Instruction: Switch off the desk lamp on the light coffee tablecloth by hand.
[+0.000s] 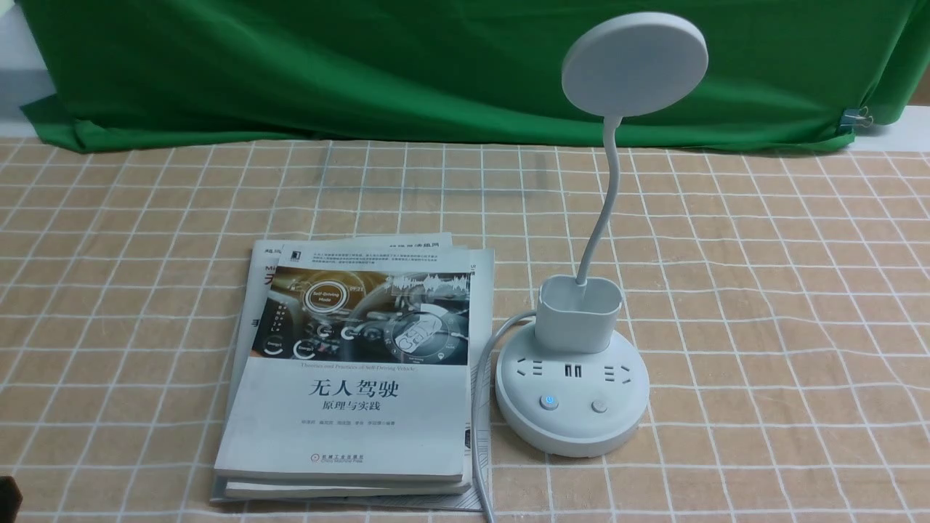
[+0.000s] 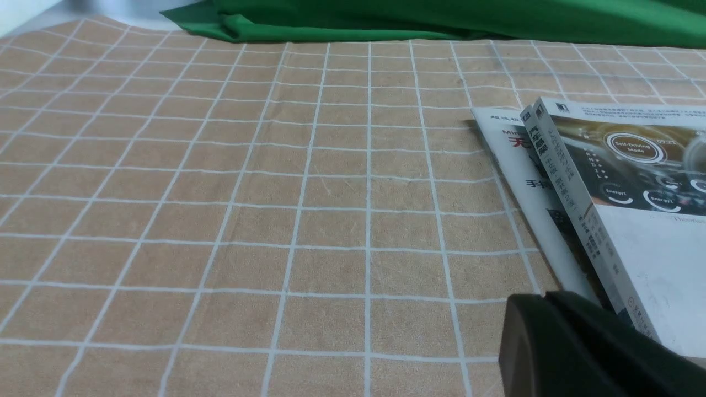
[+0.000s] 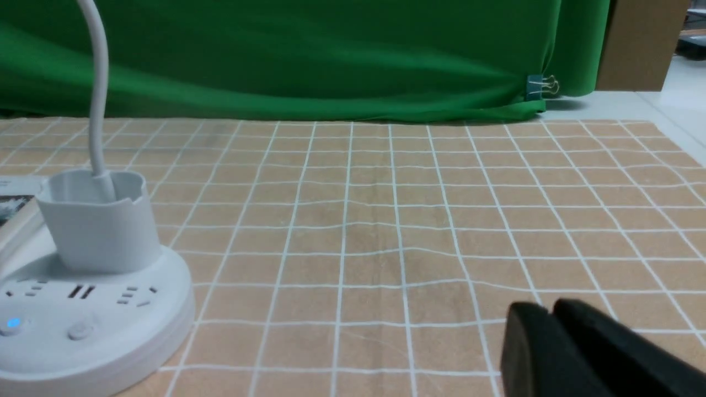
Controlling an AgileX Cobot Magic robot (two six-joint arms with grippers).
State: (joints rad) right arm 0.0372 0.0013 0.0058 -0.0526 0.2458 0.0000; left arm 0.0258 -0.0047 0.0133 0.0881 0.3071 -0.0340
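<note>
The lit blue button (image 1: 550,402) on the desk lamp (image 1: 572,385) should be pressed squarely; the right gripper (image 3: 551,325) is seen nearly closed, empty.

Two or three books (image 1: 356,370) lie in a stack, the top cover with a car dashboard picture. Behind hangs a green backdrop cloth (image 1: 363,65), with a binder clip (image 1: 857,116) at its right corner.

Front view high over the desk lamp (image 1: 581,341); wrist views low, forward-facing, right one sharing the lamp.
</note>
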